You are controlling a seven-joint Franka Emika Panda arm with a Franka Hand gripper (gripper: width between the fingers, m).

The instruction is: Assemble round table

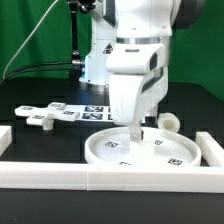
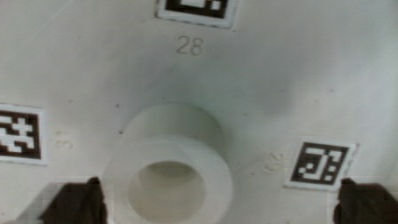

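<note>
The large rimmed round disc (image 1: 140, 150) lies flat on the black table at the front, with square tags on its face. In the wrist view the disc (image 2: 267, 90) fills the frame, and a raised white round stub with a hole (image 2: 173, 170) stands at its middle. My gripper (image 1: 135, 133) hangs straight down over the disc's middle. It is open (image 2: 226, 205), its dark fingertips (image 2: 75, 200) wide apart on either side of the stub and not touching it. A short thick cylinder (image 1: 169, 120) sits just past the disc's rim on the exterior view's right. The cross-shaped foot piece (image 1: 45, 118) lies at the exterior view's left.
The marker board (image 1: 88, 110) lies flat behind the disc. Long white bars edge the work area at the front (image 1: 100, 176), the left (image 1: 5, 135) and the right (image 1: 212, 150). The arm's white base stands at the back, before a green curtain.
</note>
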